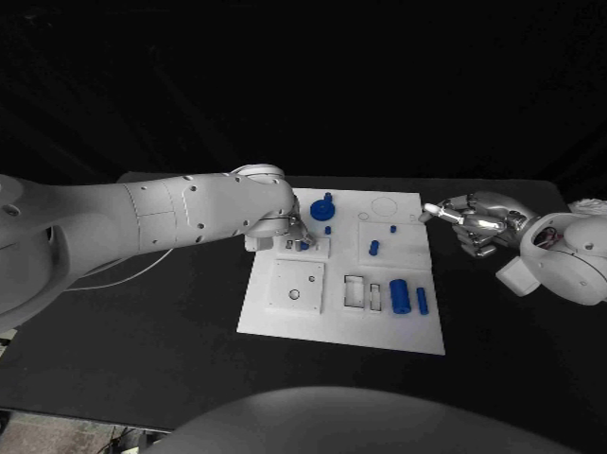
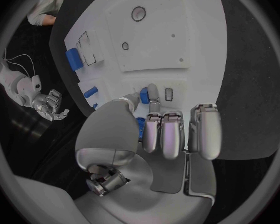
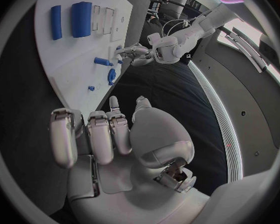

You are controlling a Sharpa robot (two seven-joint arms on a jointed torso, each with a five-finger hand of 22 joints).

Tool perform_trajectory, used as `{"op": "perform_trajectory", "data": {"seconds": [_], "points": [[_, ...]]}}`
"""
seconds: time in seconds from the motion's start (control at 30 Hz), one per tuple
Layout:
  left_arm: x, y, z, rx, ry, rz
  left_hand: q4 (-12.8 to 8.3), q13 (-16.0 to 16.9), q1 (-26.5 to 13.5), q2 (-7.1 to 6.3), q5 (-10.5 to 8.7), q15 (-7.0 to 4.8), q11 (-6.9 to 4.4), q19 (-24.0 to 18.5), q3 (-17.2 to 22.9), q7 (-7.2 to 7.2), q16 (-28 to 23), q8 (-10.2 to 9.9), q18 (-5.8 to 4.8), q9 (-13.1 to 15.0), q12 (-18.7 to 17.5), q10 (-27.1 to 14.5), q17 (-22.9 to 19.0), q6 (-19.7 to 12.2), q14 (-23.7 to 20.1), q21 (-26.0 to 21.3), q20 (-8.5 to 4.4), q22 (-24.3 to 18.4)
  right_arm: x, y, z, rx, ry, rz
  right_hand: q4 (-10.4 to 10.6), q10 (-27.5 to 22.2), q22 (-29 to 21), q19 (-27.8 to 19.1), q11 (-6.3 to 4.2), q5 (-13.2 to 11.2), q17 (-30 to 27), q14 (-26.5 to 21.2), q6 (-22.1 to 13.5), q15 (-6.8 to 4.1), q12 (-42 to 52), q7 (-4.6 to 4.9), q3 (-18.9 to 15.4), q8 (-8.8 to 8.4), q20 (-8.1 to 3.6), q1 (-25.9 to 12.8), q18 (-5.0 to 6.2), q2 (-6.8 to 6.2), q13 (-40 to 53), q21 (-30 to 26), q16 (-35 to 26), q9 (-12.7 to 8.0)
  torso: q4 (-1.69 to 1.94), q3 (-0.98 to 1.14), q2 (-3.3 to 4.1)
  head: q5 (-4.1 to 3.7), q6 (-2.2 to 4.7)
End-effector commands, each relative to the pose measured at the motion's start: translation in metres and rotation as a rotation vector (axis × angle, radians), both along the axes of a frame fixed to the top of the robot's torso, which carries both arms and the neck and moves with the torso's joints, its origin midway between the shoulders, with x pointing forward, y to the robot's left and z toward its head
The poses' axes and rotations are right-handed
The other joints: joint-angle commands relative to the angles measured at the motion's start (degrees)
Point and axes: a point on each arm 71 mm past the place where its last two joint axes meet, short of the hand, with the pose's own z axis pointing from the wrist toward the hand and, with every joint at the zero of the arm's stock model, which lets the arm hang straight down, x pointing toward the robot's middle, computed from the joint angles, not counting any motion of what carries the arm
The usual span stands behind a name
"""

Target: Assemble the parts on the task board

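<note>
while the left robot hand (image 1: 293,232) pinches a small blue part (image 2: 144,96) between thumb and a fingertip over the white task board (image 1: 284,317), its other fingers (image 2: 171,134) lie curled side by side above the board's surface. the part sits right at a small rectangular slot (image 2: 169,94) in the board's far left square, touching or almost touching the plate; whether it is already seated i cannot tell. around it, a large blue knob (image 1: 322,207) stands at the far edge, a short blue peg (image 1: 373,248) lies mid-board, and a fat blue cylinder (image 1: 399,295) with a slimmer blue rod (image 1: 421,301) beside it rest near the empty rectangular pockets (image 1: 364,294) on the near right. a round hole (image 1: 294,294) in the near left square is unfilled. the right robot hand (image 1: 470,219) hovers just beyond the board's right edge, holding nothing, fingers loosely bent and apart. most pieces seem unplaced, so the job looks early. to do this step well, i judge the part should be squared to its slot before pressing, lowered straight without tilt, and released only once it sits flush; a skewed push could jam it or nudge the board across the black surface (image 1: 140,331).
</note>
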Motion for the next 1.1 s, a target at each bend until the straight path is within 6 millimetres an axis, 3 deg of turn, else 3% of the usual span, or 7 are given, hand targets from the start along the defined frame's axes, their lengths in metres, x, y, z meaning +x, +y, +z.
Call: {"op": "perform_trajectory", "data": {"seconds": [0.03, 1.1], "points": [[-0.0006, 0.0059, -0.0016, 0.048, 0.007, 0.058, 0.0, 15.1, -0.5, 0.03, -0.2, 0.36, 0.47, 1.0, -0.4, 0.26, 0.1, -0.1, 0.38, -0.1, 0.0, 6.1, 15.1, 0.0, 6.1, -0.2, 0.46, 7.4, -0.0009, 0.0009, -0.001, -0.001, 0.008, 0.019, 0.2, 6.1, 12.4, -0.2, -0.61, -0.1, 15.1, 6.0, 0.5, -0.47, -0.2, 0.03, 0.0, 0.17, 0.01, 0.3, 0.36, 0.0, 9.5, -0.3, 0.2, -0.1, 0.01, 0.02, 0.0, 0.02, 0.0], [0.0028, 0.0054, -0.002, 0.04, -0.007, 0.066, 0.1, 15.1, -1.4, 0.56, -2.56, 0.47, 0.6, 1.0, -2.1, 0.4, 0.1, -0.5, 0.4, 0.0, 0.0, 6.1, 15.1, 0.0, 6.1, -0.3, 0.59, 7.5, -0.0009, 0.0013, -0.002, -0.002, 0.017, 0.022, 0.4, 6.1, 12.4, -0.1, -0.58, -0.3, 15.1, 6.0, 0.6, -0.44, -0.2, 0.06, -0.1, 0.13, 0.03, -0.1, 0.35, 0.26, 9.5, -0.3, 0.2, -0.2, -0.01, 0.01, 0.01, -0.02, 0.0]]}}
